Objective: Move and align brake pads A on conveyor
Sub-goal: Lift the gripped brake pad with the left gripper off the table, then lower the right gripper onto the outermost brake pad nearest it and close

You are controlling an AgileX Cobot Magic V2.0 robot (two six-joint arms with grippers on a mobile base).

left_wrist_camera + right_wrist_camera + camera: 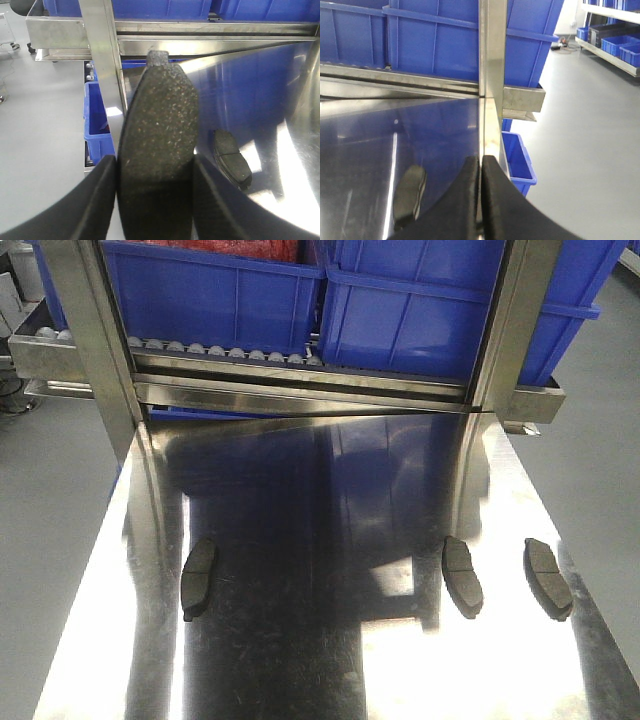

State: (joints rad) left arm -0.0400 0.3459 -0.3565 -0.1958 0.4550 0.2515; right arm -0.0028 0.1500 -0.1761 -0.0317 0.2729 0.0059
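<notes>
Three brake pads A lie on the shiny steel tabletop (320,660): one at the left (198,578), two at the right (462,575) (548,578). In the left wrist view my left gripper (156,170) is shut on another brake pad (157,120), held upright between the black fingers (100,200), above the table's left edge. A lying pad (231,159) shows to its right. My right gripper (481,167) is shut with nothing in it, near the table's right edge; a pad (410,192) lies to its left. The conveyor is out of view. Neither gripper appears in the front view.
A roller rack (230,360) with blue bins (220,290) stands across the far end of the table, carried by steel posts (95,330) (515,320). A smaller blue bin (520,162) sits below the table's right side, another (97,125) below the left.
</notes>
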